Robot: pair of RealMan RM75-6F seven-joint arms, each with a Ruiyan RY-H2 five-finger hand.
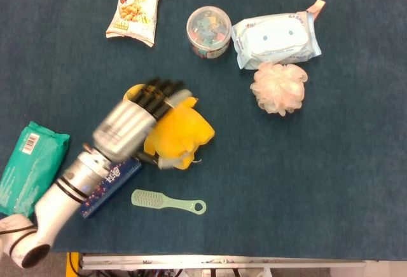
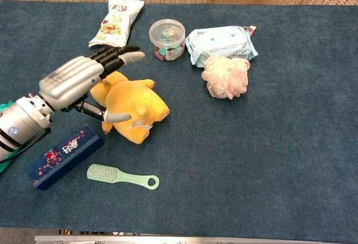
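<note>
My left hand [image 2: 84, 81] hovers open, fingers spread, over the yellow plush toy [image 2: 134, 108] lying on the tabletop [image 2: 268, 154], thumb beside it.

Dark blue box [image 2: 64, 155] lies flat just below the hand, beside the wrist. Green brush [image 2: 122, 177] lies further below, bristles up, apart from the box. Green packet [image 1: 30, 168] at the worktop's left edge, left of the forearm. Snack bag [image 2: 116, 22] above the hand, near the far edge. Round clear tub [image 2: 166, 39] just right of the fingertips. Wipes pack [image 2: 220, 44] right of the tub; pink bath pouf [image 2: 225, 76] touches its near edge.
</note>
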